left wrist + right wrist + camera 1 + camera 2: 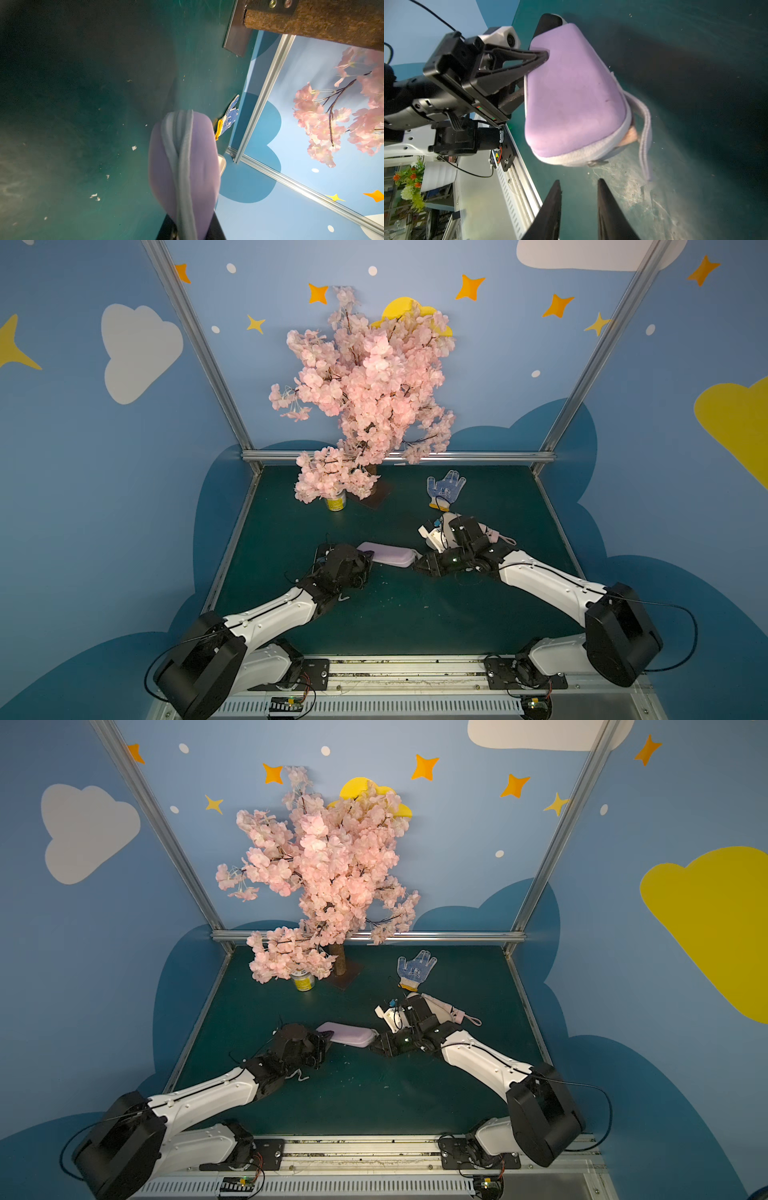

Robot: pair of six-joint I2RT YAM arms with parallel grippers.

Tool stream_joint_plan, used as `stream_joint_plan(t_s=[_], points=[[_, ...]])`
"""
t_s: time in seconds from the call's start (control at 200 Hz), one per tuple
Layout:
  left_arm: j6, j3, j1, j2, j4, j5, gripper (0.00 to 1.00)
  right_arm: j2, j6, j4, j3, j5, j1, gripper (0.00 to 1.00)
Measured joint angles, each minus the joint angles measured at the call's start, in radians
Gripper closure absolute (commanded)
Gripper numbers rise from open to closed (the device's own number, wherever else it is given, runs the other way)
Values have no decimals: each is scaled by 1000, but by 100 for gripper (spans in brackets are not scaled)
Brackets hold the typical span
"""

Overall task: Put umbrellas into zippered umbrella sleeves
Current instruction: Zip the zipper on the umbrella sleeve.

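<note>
While left gripper (537, 68) pinches lavender sleeve (575, 93), right gripper (579, 182) hovers near, parted

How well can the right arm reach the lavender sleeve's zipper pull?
Probably yes: the open right tool points at the zipper pull on the lavender sleeve, only bare mat between.

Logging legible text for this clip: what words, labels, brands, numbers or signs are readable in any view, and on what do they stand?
No text can be read in any view.
On the can: a yellow label with dark print, too small and blurred to read.
On the glove: only a blue dotted pattern, no lettering that can be made out.
On the lavender case: plain surface, no print shows.
</note>
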State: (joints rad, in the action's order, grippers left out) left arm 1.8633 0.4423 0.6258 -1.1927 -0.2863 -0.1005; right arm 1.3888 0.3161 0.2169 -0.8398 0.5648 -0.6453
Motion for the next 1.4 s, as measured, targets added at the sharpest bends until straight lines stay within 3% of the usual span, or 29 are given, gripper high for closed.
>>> stream_joint_plan(t_s=[0.666,1.106,1.397], points=[[-18,-15,-11,2,-23,80,97,21,38,-9,-6,-36,22,76],[21,-32,-14,-5,-90,113,97,78,-63,20,-57,-245,12,76],[60,-81,-35,9,-145,157,97,86,-156,29,-76,-452,-61,74]])
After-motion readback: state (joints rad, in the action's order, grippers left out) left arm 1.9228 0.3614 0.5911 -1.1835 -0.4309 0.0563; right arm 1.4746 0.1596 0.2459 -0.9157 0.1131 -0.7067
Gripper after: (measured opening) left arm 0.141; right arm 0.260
